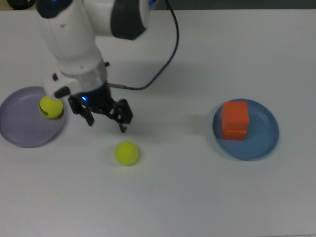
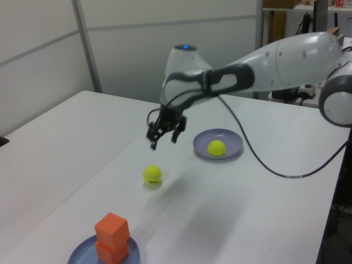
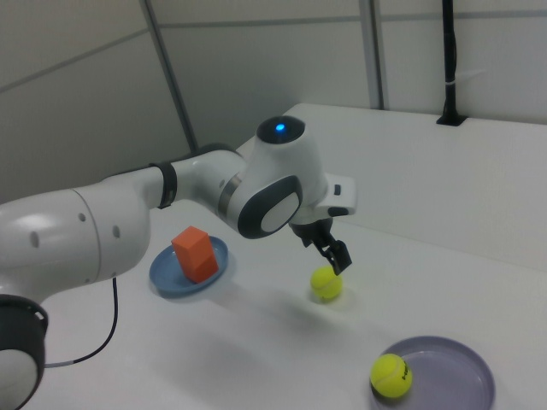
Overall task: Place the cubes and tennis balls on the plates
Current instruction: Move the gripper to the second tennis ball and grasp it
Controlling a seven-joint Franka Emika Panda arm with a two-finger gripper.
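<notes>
Two orange cubes (image 1: pixel 234 120) are sitting stacked on the blue plate (image 1: pixel 261 143), while one tennis ball (image 1: pixel 51 106) is resting in the lavender plate (image 1: pixel 19 133). The other tennis ball (image 1: pixel 127 153) is lying on the white surface (image 1: pixel 187 197), with the gripper (image 1: pixel 104 118) hanging above it, jaws spread and seemingly empty.
</notes>
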